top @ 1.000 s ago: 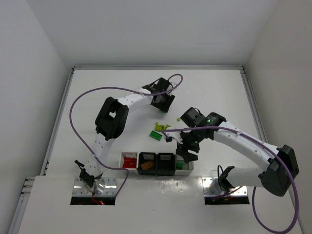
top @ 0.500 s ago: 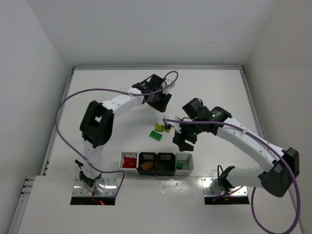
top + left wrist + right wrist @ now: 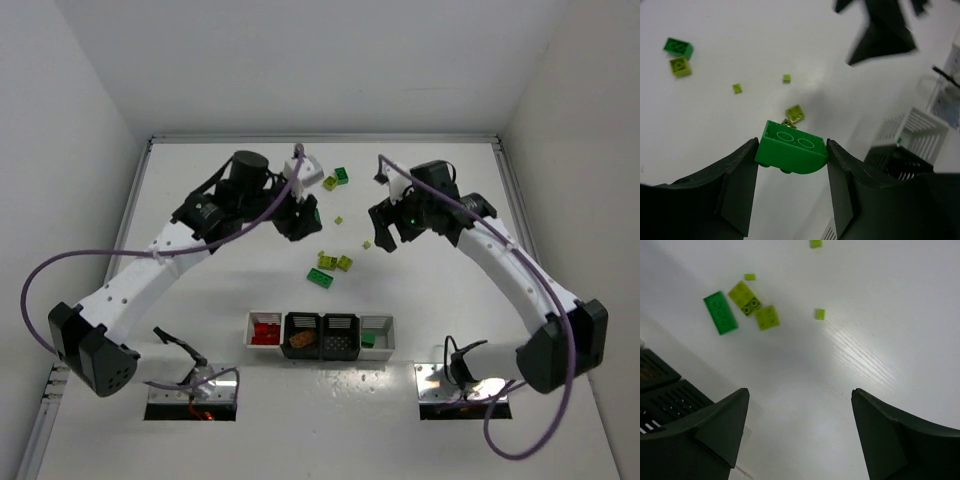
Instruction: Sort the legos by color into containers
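With my left claw (image 3: 792,156) pinching a green round-edged plastic brick (image 3: 790,149) only at its fingertips above the table (image 3: 440,300), well apart from the joined white-and-black bins (image 3: 393,335) at lower centre, and my right claw (image 3: 799,395) wide and empty, I fear a mid-carry slip.

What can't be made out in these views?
Top view: contents of the right black bin, too dark and small.
Left wrist view: containers cut by the edge and the left fingers gripping a green brick; dark shape above, blurred.
Right wrist view: containers cut off at the left edge.
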Robot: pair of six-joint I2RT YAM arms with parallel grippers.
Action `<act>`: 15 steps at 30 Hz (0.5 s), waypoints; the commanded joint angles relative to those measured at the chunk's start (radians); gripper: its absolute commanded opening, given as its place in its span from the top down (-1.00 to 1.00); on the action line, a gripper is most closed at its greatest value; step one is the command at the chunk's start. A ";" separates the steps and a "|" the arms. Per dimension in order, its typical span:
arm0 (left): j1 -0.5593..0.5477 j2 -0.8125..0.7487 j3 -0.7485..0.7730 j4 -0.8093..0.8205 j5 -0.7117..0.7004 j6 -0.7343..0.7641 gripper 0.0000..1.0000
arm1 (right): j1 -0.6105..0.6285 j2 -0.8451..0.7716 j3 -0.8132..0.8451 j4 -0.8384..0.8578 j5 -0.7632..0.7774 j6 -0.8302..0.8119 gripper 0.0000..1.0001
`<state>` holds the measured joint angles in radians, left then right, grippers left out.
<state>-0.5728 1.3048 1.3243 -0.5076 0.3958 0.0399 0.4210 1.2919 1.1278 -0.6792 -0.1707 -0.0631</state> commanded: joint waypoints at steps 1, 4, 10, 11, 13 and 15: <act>-0.125 -0.058 -0.034 -0.077 0.115 0.167 0.60 | -0.112 0.128 0.108 -0.012 -0.062 0.112 -0.67; -0.235 -0.076 -0.025 -0.143 0.127 0.262 0.60 | -0.218 0.258 0.211 -0.060 -0.165 0.153 -0.67; -0.419 -0.026 0.013 -0.172 0.132 0.296 0.60 | -0.307 0.378 0.375 -0.051 -0.239 0.154 -0.67; -0.450 -0.010 0.013 -0.184 0.132 0.307 0.60 | -0.307 0.394 0.392 -0.051 -0.239 0.154 -0.67; -0.551 0.023 0.033 -0.195 0.112 0.340 0.60 | -0.338 0.435 0.428 -0.051 -0.259 0.154 -0.67; -0.645 0.074 0.045 -0.206 0.078 0.379 0.62 | -0.349 0.449 0.428 -0.040 -0.285 0.154 -0.67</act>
<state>-1.1141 1.3331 1.3243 -0.6910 0.4892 0.3351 0.0917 1.7237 1.5127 -0.7330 -0.3859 0.0723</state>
